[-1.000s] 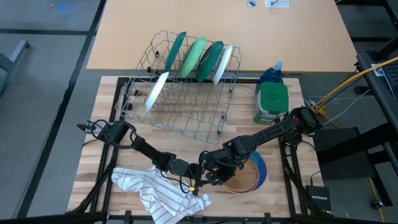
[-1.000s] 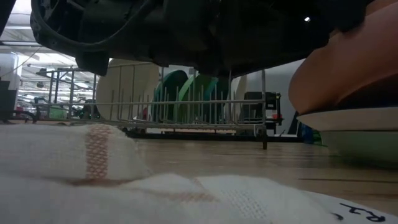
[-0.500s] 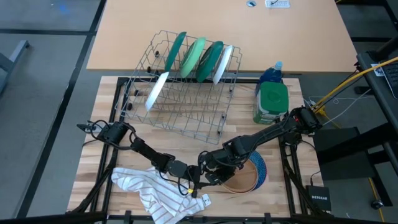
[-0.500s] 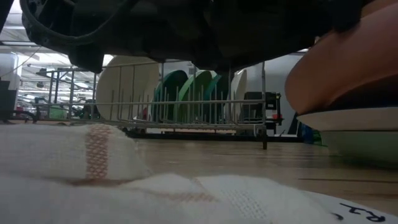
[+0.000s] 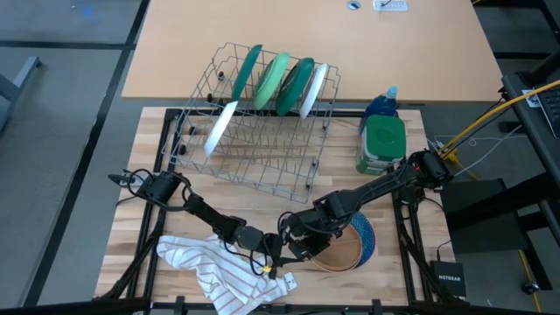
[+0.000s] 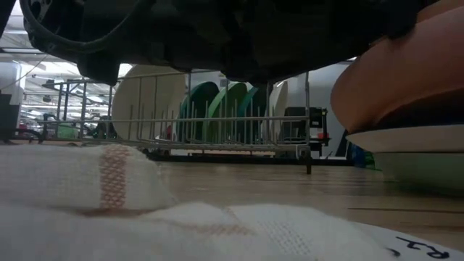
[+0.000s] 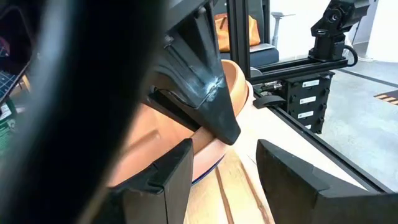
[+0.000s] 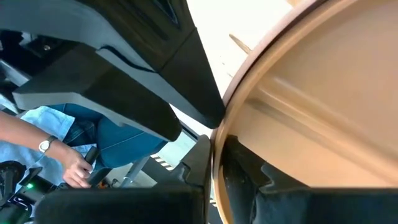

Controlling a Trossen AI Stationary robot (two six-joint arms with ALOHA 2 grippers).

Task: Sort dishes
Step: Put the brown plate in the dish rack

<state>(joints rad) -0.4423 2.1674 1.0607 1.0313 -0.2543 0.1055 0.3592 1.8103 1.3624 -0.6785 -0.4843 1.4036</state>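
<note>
A tan-brown bowl [image 5: 339, 254] sits tilted on a blue plate [image 5: 366, 236] near the table's front edge. It also shows in the low view [image 6: 391, 80]. My right gripper [image 5: 302, 248] is shut on the bowl's left rim. My left gripper [image 5: 273, 255] is open just left of the bowl. In the left wrist view, the left gripper [image 7: 224, 163] has one finger close beside the bowl's wall [image 7: 186, 134]; whether they touch, I cannot tell. Dark green, light green and white plates [image 5: 280, 80] stand on edge in the wire rack [image 5: 254, 140]. My right gripper pinches the tan-brown bowl's rim [image 8: 219, 140] on the bowl's left side, one finger [image 8: 194, 167] on one face of the wall and the other [image 8: 252, 177] on the other face. The fingers come slanting down from the far right. The bowl is tilted, its held side raised above the dish beneath [image 6: 406, 141].
A white striped cloth [image 5: 210, 269] lies at the front left, under my left arm. A green-lidded container [image 5: 381, 144] and a blue bottle [image 5: 383, 103] stand at the right, beside the rack. Bare wood lies between the rack and the grippers.
My left gripper has edged a little toward the table's near edge, closer to the bowl. The bowl's raised side has shifted slightly in the low view.
</note>
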